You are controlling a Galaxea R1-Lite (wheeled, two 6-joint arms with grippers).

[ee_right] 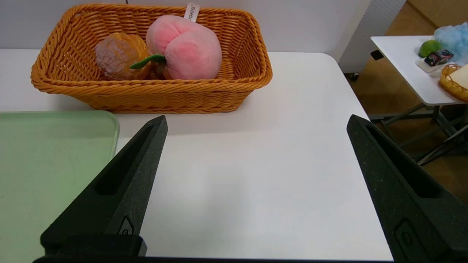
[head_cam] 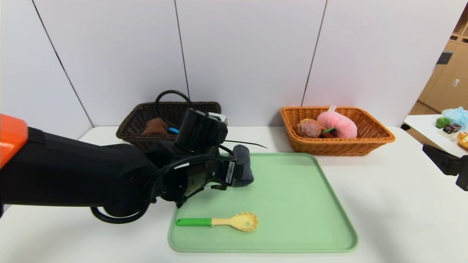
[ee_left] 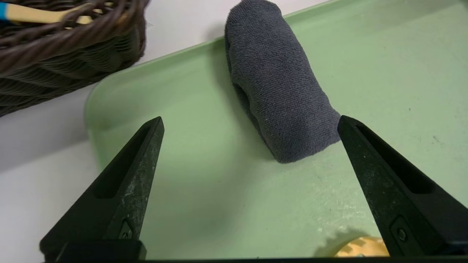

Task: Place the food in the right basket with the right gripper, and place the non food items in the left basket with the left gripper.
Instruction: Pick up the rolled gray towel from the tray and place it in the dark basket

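grey towel between spread left end effector

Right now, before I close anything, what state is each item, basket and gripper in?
Grey rolled towel: on the tray, lying on its side, not gripped.
Spoon: flat on the green tray, untouched.
Dark basket: holds a brown cloth and a blue-tipped utensil.
Orange basket: holds the plush peach and a brown pastry.
Left gripper: open, at the towel's end.
Right gripper: open, empty, over bare table.
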